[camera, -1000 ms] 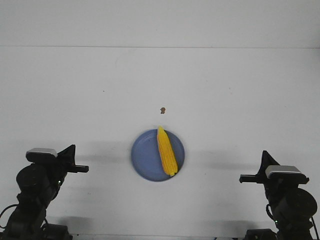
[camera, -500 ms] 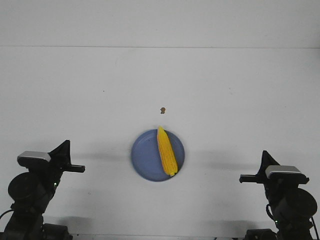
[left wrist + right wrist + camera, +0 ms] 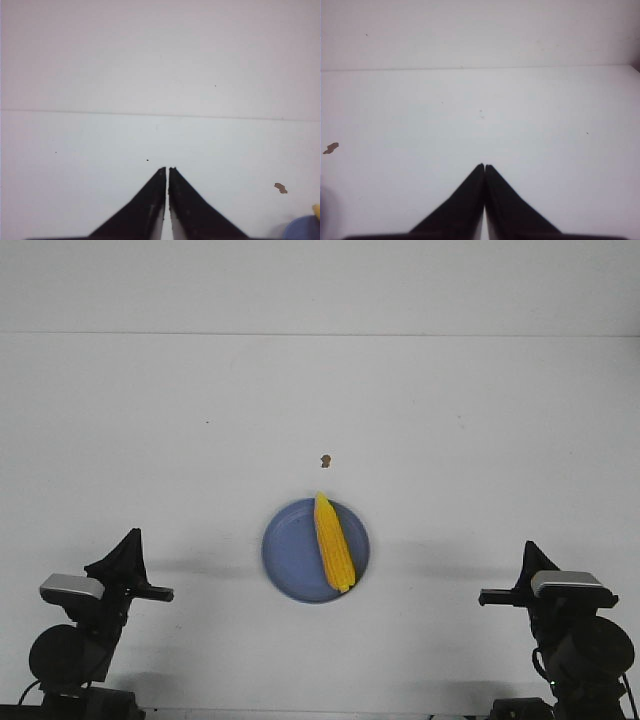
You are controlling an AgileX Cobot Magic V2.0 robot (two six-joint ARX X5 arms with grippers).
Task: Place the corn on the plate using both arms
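While my left hand (image 3: 167, 172) and right hand (image 3: 484, 167) sit pressed together, empty, well apart on the bench (image 3: 450, 420), I see one plate (image 3: 290, 550) holding one corn (image 3: 332, 541).

This looks like a robot test bench in a lab rather than a home or kitchen. A plain white tabletop (image 3: 150, 420) fills nearly the whole front view and meets a bare white wall (image 3: 320, 285) along a straight seam far behind the plate (image 3: 290, 550). The plate, blue and unmarked, sits alone with a cob of corn (image 3: 333, 542) lying on it, like a staged prop. Two black robot arms flank it at the near edge, the left arm (image 3: 80, 625) and the right arm (image 3: 575, 625). A small brown speck (image 3: 324, 460) marks the tabletop just beyond the plate.
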